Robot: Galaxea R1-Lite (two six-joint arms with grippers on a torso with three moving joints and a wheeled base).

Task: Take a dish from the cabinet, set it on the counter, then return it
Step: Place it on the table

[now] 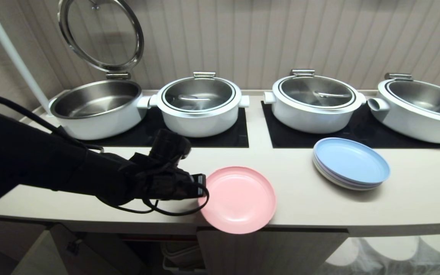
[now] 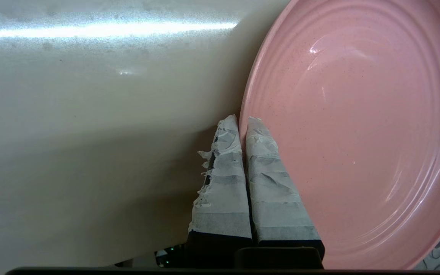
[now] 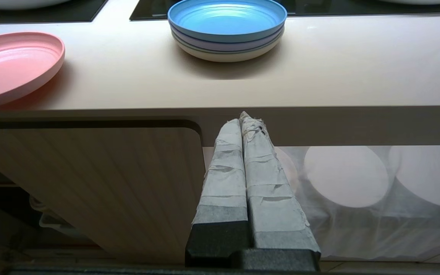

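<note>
The pink dish (image 1: 241, 200) lies on the cream counter (image 1: 414, 198), its front part hanging over the counter's rounded front edge. My left gripper (image 1: 203, 187) reaches in from the left and is shut on the dish's left rim. In the left wrist view the dish (image 2: 357, 133) fills the frame beside the left gripper (image 2: 243, 120), one taped finger over its inside and one outside the rim. My right gripper (image 3: 245, 118) hangs shut and empty below the counter edge, beside the fluted cabinet door (image 3: 109, 183). The right wrist view also shows the dish (image 3: 10, 65).
A stack of plates with a pale blue one on top sits to the right of the dish. Several white pots stand on black cooktop panels (image 1: 224, 137) behind; the leftmost pot (image 1: 97, 109) has its lid raised. Below the counter the cabinet (image 1: 266, 252) stands open to the left.
</note>
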